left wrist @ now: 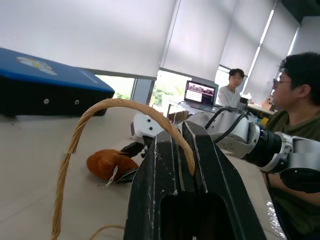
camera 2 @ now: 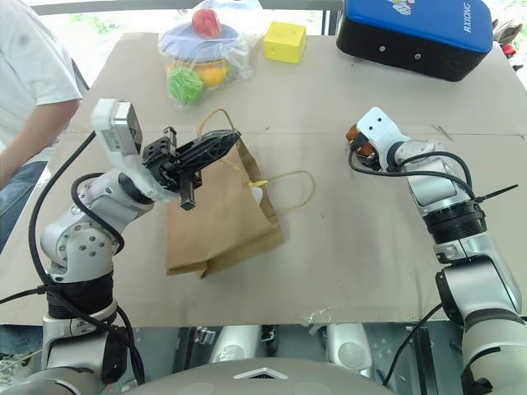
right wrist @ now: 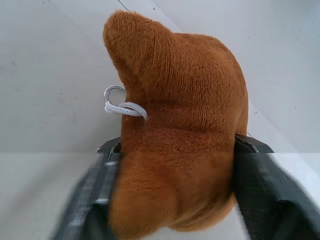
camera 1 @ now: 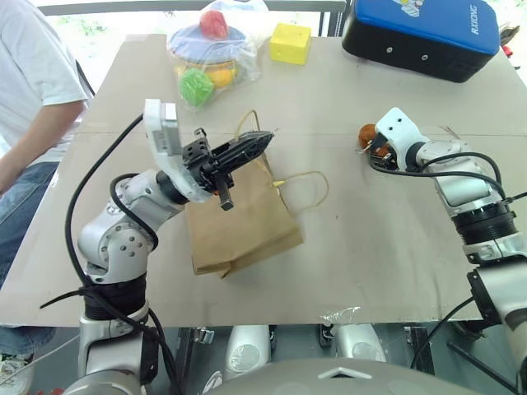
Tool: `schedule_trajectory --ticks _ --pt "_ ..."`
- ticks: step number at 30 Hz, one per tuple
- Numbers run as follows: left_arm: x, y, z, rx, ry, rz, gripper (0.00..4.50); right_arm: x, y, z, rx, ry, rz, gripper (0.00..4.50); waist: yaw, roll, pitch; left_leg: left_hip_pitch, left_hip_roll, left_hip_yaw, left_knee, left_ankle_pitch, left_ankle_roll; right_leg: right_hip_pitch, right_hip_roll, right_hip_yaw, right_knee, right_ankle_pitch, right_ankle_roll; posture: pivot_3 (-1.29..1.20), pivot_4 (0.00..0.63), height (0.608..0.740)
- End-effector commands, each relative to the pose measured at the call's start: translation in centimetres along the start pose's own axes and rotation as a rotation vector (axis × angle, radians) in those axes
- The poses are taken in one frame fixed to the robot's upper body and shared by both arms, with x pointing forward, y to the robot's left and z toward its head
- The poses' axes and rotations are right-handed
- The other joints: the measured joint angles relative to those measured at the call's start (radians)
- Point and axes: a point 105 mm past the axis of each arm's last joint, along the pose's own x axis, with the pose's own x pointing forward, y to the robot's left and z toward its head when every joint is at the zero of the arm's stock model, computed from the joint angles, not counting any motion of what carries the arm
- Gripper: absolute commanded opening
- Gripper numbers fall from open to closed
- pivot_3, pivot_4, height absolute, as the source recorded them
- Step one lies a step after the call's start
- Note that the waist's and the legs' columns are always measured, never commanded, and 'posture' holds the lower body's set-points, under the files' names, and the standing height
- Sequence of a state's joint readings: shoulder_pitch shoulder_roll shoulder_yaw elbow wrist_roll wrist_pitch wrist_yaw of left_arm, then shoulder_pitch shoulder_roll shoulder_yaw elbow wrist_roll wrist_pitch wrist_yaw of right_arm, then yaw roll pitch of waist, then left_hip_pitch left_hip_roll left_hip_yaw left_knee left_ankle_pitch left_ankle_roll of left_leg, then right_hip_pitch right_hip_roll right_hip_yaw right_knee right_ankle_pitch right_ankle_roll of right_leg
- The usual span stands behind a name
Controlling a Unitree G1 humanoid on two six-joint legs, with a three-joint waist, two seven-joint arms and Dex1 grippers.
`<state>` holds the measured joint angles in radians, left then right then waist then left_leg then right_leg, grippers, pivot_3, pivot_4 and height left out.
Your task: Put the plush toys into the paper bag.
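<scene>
Right eye view: we read "RIXONG" on the blue case (camera 2: 412,29) at 1 o'clock. Left gripper (camera 2: 221,145) pinches the paper bag (camera 2: 218,222) handle at centre. Right wrist view: right gripper (right wrist: 170,200) clasps the brown plush toy (right wrist: 175,125).

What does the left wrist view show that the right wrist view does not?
Left wrist view: the left hand shut on the paper bag's handle, the blue case behind, a laptop and two people in the background. Right wrist view: the brown plush toy's white loop, with black fingers on both sides of the toy. Both: the brown plush toy, the right hand around it, and the table.
</scene>
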<state>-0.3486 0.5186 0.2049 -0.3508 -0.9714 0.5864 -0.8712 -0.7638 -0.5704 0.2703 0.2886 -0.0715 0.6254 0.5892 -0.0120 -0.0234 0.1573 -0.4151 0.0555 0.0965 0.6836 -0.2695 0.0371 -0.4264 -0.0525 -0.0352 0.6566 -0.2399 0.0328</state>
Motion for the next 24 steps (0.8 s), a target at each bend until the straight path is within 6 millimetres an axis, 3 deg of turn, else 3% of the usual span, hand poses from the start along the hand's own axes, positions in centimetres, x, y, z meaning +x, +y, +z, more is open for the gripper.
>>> schedule_trajectory --ticks 1,2,3,4,7,12,21,24 --pt "0.2 -1.7 1.6 0.025 -0.036 -0.088 0.0 -2.1 -0.6 2.9 -0.028 -0.209 0.018 1.25 0.003 0.0 0.0 0.0 0.0 0.0 0.0 0.0 0.0 0.0 0.0 0.0 0.0 0.0 0.0 0.0 0.15 0.74" --pt "0.2 -1.7 1.7 0.02 -0.035 -0.099 0.0 -2.9 -0.2 4.0 -0.034 -0.293 0.049 0.58 0.003 0.0 0.0 0.0 0.0 0.0 0.0 0.0 0.0 0.0 0.0 0.0 0.0 0.0 0.0 0.0 0.15 0.74" --pt "0.2 -1.9 1.7 0.007 -0.03 -0.121 0.0 -4.3 1.0 5.5 -0.069 -0.414 0.112 0.47 0.002 0.0 0.0 0.0 0.0 0.0 0.0 0.0 0.0 0.0 0.0 0.0 0.0 0.0 0.0 0.0 0.15 0.74" --pt "0.3 -2.1 1.7 -0.006 -0.023 -0.147 0.0 -5.5 2.1 6.5 -0.093 -0.491 0.155 0.04 0.004 0.0 0.0 0.0 0.0 0.0 0.0 0.0 0.0 0.0 0.0 0.0 0.0 0.0 0.0 0.0 0.15 0.74" --pt "0.7 -2.2 1.9 -0.03 -0.018 -0.19 0.0 -7.2 4.5 7.6 -0.194 -0.574 0.226 0.04 0.002 0.0 0.0 0.0 0.001 -0.001 0.0 0.0 0.0 0.0 0.0 -0.001 0.0 -0.001 0.001 0.0 0.15 0.74" --pt "2.4 -1.9 1.8 -0.055 -0.017 -0.265 0.0 -6.9 10.9 9.6 -0.441 -0.67 0.375 0.04 0.001 0.0 0.0 0.001 0.0 -0.001 0.001 0.0 0.0 0.001 0.0 -0.001 0.002 0.0 0.001 0.0 0.15 0.74" --pt "3.2 -2.1 0.6 -0.067 0.009 -0.327 0.0 -5.9 15.9 12.8 -0.745 -0.835 0.505 0.04 0.0 0.0 0.0 0.0 -0.001 -0.001 0.002 0.0 0.0 0.0 0.001 0.0 0.001 0.0 0.001 0.0 0.15 0.74" --pt "3.0 -2.1 0.1 -0.066 0.014 -0.317 0.0 -5.6 17.5 12.6 -0.763 -0.837 0.623 0.04 0.001 0.0 0.0 0.001 0.0 -0.001 0.002 0.0 0.0 0.0 0.001 0.0 0.002 -0.001 0.001 0.0 0.15 0.74"
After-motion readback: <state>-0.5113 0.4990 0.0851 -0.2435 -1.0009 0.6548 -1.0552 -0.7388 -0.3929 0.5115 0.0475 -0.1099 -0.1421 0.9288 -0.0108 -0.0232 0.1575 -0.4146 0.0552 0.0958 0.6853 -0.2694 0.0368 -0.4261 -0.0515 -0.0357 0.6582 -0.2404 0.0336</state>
